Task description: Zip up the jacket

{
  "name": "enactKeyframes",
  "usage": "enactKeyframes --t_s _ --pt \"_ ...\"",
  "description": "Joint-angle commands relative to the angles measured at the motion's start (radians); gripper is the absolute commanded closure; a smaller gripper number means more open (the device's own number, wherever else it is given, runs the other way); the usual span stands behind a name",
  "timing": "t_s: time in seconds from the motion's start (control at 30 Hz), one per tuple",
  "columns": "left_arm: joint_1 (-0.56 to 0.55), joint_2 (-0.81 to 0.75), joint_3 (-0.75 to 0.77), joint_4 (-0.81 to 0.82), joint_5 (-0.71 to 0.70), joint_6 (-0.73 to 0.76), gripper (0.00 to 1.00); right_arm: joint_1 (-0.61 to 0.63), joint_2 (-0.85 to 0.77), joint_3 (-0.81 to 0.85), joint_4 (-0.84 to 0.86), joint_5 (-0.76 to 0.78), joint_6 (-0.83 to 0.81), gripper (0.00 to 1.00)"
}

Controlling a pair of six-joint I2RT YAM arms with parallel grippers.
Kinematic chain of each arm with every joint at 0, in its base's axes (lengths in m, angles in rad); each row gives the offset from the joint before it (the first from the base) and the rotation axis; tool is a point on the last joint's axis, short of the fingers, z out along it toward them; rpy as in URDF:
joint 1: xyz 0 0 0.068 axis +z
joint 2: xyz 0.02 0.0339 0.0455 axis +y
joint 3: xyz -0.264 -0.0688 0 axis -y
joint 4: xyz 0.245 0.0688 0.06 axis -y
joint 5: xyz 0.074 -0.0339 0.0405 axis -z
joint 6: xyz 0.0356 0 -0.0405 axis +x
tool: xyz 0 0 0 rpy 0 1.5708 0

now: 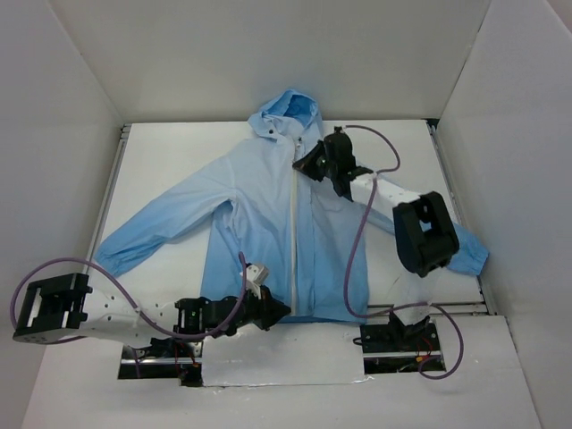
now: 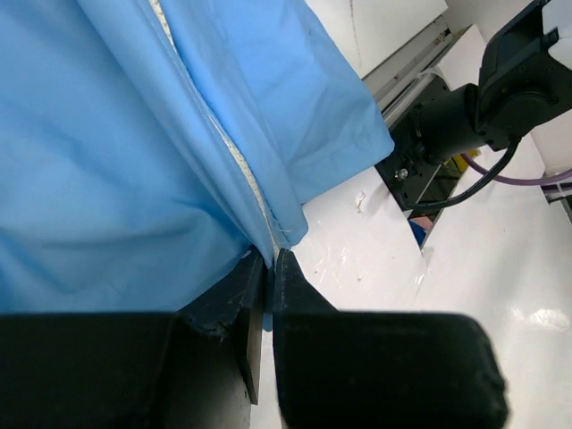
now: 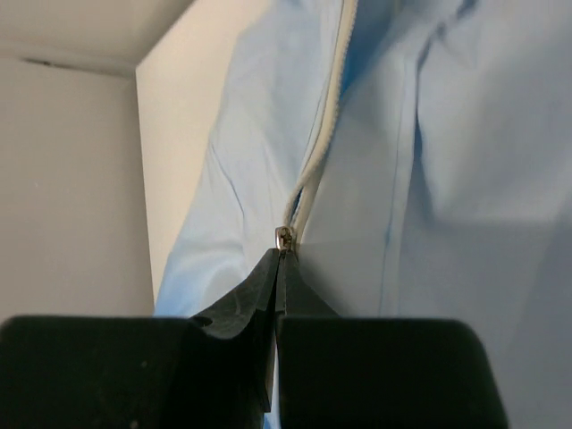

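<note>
The light blue jacket lies flat on the white table, hood at the far end and sleeves spread. Its white zipper is closed from the hem up to the chest. My left gripper is at the bottom hem, shut on the fabric edge just where the zipper ends. My right gripper is up at the chest below the collar. In the right wrist view its tips are shut on the small metal zipper pull, with the zipper tape rising beyond it.
White walls box in the table on three sides, with metal rails along its left and right edges. The right arm's black link hangs over the jacket's right sleeve, trailing a purple cable. The right arm's base stands near the hem.
</note>
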Motion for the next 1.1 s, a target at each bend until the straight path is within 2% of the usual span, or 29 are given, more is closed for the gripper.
enactKeyframes --t_s 0.0,0.13,0.27,0.33,0.37,0.47,0.6,0.87,0.97,1.07 --pt "-0.072 -0.048 -0.026 -0.060 0.004 -0.051 1.00 -0.061 0.097 0.245 0.128 0.026 -0.044 1.00" --pt "-0.123 -0.117 -0.018 -0.117 -0.080 -0.046 1.00 -0.085 0.317 0.509 0.009 0.002 -0.050 1.00" --pt "-0.172 -0.181 -0.050 -0.068 -0.112 0.000 1.00 -0.116 0.499 0.825 -0.088 -0.006 -0.051 1.00" --pt "-0.193 -0.209 -0.086 0.010 -0.096 0.055 1.00 -0.133 0.584 0.923 -0.128 0.000 -0.062 1.00" --pt "-0.200 -0.218 -0.101 0.032 -0.091 0.069 1.00 -0.140 0.612 1.029 -0.140 0.003 -0.064 1.00" --pt "-0.207 -0.238 -0.133 0.067 -0.085 0.109 1.00 -0.180 0.689 1.196 -0.183 0.000 -0.062 1.00" --pt "-0.210 -0.252 -0.169 0.038 -0.103 0.118 1.00 -0.240 0.654 1.226 -0.151 -0.009 -0.059 1.00" --pt "-0.210 -0.252 -0.232 0.027 -0.189 0.041 1.00 -0.311 0.530 1.215 -0.108 -0.021 -0.142 1.00" --pt "-0.210 -0.235 -0.226 -0.003 -0.237 0.003 1.00 -0.331 0.516 1.205 -0.082 -0.070 -0.143 1.00" --pt "-0.210 -0.198 -0.155 -0.100 -0.307 -0.041 1.00 -0.326 0.540 1.205 -0.036 -0.176 -0.165 1.00"
